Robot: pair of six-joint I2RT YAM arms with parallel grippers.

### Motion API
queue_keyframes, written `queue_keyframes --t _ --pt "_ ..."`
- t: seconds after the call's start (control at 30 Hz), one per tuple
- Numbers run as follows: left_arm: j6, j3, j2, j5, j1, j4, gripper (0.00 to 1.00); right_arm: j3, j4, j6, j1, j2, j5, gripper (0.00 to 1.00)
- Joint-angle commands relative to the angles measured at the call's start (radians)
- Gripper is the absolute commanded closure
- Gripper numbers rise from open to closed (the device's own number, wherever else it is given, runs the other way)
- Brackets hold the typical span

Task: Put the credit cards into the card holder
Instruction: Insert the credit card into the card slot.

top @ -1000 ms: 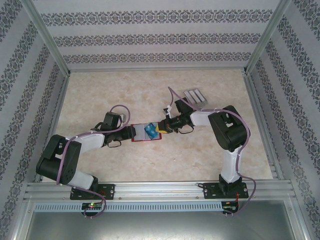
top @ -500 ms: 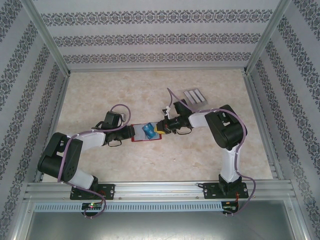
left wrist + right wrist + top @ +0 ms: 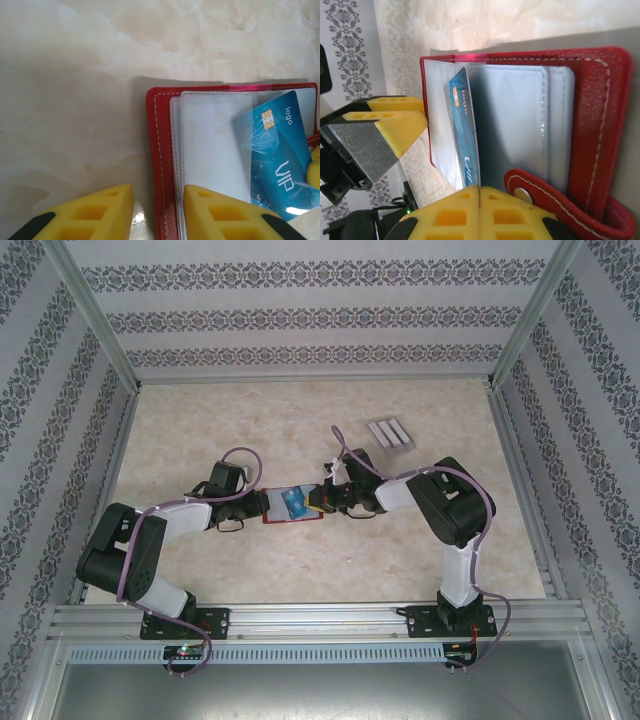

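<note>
White-black arms — yellow fingers, purple cables

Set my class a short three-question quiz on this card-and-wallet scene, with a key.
1. True or false: the right pincer is shut on the blue plastic VIP card.
2. Where are the three light-grey rectangular cards? A) inside the wallet B) on the beige marbled table, beyond the right arm C) in the left pincer
3. Which pincer straddles the edge of the open red stitched wallet?
Key: 1 true; 2 B; 3 the left pincer.
</note>
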Motion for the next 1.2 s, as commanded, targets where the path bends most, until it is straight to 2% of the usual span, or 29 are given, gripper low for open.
queue_keyframes --t 0.0,0.43,0.63,0.93,1.17 --pt "-0.015 0.016 0.03 -0.005 -0.011 -0.023 0.7 -0.027 0.109 0.091 0.016 0.019 0.093 0.93" --pt "-0.029 0.026 0.058 0.025 -0.011 -0.019 0.77 -0.037 0.176 0.15 0.089 0.021 0.204 0.93" --pt "-0.032 0.029 0.065 0.028 -0.01 -0.023 0.8 -0.046 0.212 0.22 0.151 0.022 0.284 0.88" --pt "-0.037 0.025 0.061 0.027 -0.011 -0.022 0.82 0.012 0.206 0.259 0.224 0.06 0.294 0.85" --pt "-0.042 0.022 0.037 0.021 -0.01 -0.032 0.79 0.039 0.102 0.202 0.211 0.044 0.271 0.83"
